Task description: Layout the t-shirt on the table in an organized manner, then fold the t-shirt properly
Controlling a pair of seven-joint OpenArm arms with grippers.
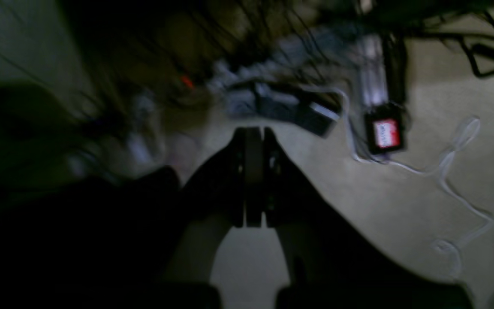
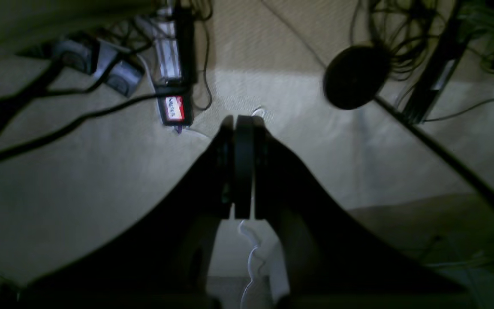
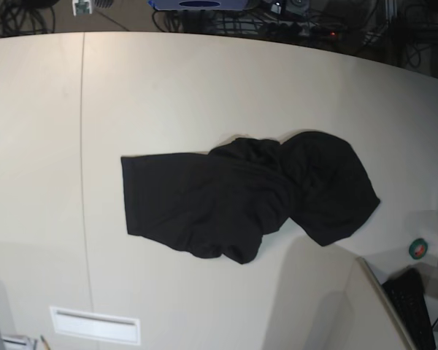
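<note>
We see the t-shirt (image 3: 248, 197) lying in a rumpled heap near the middle of the table (image 3: 168, 95), slightly toward 4 o'clock from the centre in the base view. Its flatter, squared part stretches toward 9 o'clock, while a bunched, rounded mass sits toward 3 o'clock; no print shows, only black cloth. A thin seam line (image 3: 82, 146) runs down the table toward the 9 o'clock side, and a small white plate (image 3: 95, 325) lies at about 7 o'clock, well apart from the cloth. No arm appears in the base view.

In the left wrist view we find the left gripper (image 1: 253, 133) clenched, its fingers pressed together with nothing between them. The picture is blurred; beyond it lie a pale floor, tangled cables and a small box with a red label (image 1: 385, 133) at about 2 o'clock.

In the right wrist view the right gripper (image 2: 242, 122) is likewise closed tight on nothing, touching nothing, above carpet and cables.
</note>
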